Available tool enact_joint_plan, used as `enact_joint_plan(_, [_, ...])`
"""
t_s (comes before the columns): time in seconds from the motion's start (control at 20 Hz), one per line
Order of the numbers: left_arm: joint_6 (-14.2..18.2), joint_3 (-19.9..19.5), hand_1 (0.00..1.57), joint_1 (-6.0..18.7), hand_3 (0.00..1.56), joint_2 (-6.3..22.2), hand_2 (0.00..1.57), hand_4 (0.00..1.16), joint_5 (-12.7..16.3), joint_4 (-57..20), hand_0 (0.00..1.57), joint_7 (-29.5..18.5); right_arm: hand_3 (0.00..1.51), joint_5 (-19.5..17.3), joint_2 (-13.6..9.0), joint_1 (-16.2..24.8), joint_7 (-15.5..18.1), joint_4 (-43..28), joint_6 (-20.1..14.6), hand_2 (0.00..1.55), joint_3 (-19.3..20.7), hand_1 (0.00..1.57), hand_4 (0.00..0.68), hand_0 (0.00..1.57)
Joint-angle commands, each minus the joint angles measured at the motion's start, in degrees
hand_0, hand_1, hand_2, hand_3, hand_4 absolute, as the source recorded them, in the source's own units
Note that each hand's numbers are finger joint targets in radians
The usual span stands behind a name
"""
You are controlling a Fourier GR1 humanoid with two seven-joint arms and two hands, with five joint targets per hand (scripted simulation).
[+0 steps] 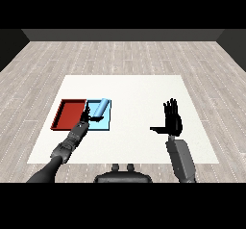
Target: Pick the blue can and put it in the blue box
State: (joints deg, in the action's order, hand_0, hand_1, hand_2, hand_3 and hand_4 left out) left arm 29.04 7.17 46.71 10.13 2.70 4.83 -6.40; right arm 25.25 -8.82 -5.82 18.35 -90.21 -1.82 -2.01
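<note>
Blue can [99,108]: lying tilted inside the blue tray [106,123], which sits just right of the red tray [68,114] on the left of the white table [139,93]; placing looks done. Left hand [84,121]: at the blue tray's near left edge, beside the can, fingers too dark to read, so perhaps only letting go remains. Right hand [172,119]: well apart on the right, fingers straight, thumb out, holding nothing.
</note>
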Motion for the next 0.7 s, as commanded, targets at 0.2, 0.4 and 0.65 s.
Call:
enact_joint_plan(0.2, [10.1,-7.1,0.00,-5.1,0.00,-1.7,0.00,0.00,5.9,14.6,0.00,-23.6,0.00,1.5,0.2,-0.7,-2.3,-2.3,-0.4,0.00,0.5,0.00,0.000,0.00])
enact_joint_plan(0.4, [-2.7,-6.3,0.00,-9.0,0.00,-1.0,0.00,0.00,7.3,25.2,0.00,-32.3,0.00,1.4,-0.3,1.2,-1.5,-3.3,0.8,0.00,0.5,0.00,0.000,0.00])
enact_joint_plan(0.65, [-9.0,-3.7,0.00,-19.4,0.00,-3.2,0.00,0.00,9.0,39.7,0.00,-38.9,0.00,-0.6,-2.9,0.8,-2.7,-1.5,1.3,0.00,0.6,0.00,0.000,0.00])
